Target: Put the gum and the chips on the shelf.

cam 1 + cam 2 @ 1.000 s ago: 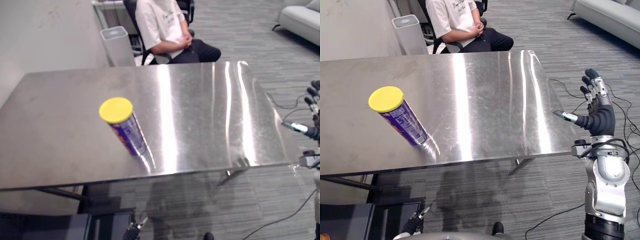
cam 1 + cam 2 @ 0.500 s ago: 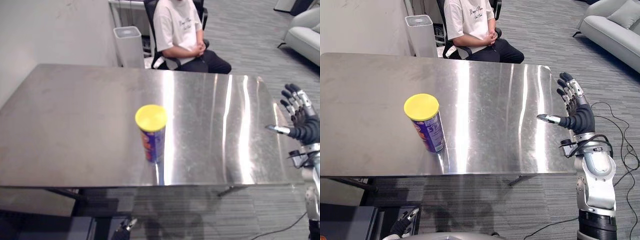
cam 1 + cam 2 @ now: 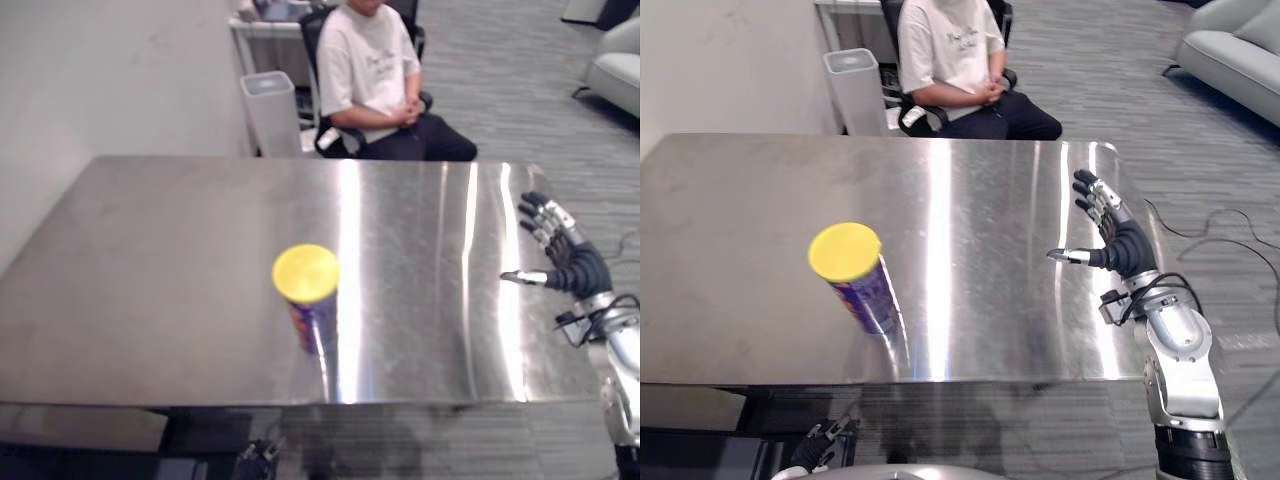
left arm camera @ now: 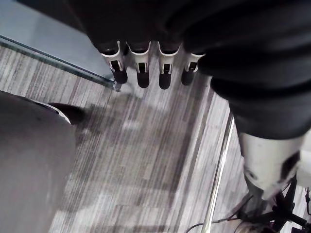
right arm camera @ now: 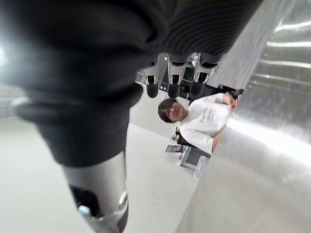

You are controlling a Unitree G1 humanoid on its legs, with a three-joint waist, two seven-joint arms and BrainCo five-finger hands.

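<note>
The chips can (image 3: 858, 280) stands upright on the counter (image 3: 990, 200), yellow lid up. It is well apart from the right hand (image 3: 1120, 245) — off on its thumb side, where the thumb points. That hand hovers spread and empty over the counter's right edge, and being already at counter height it looks the better placed. The left hand (image 4: 164, 73) hangs relaxed and empty below the near edge. The right wrist view looks past its fingers to a seated person (image 3: 950, 60) — the eye views place the can.

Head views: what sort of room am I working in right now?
Likely an office or lab with a lounge corner: grey carpet underfoot, a person seated behind the steel table, and a light sofa at the far right.
</note>
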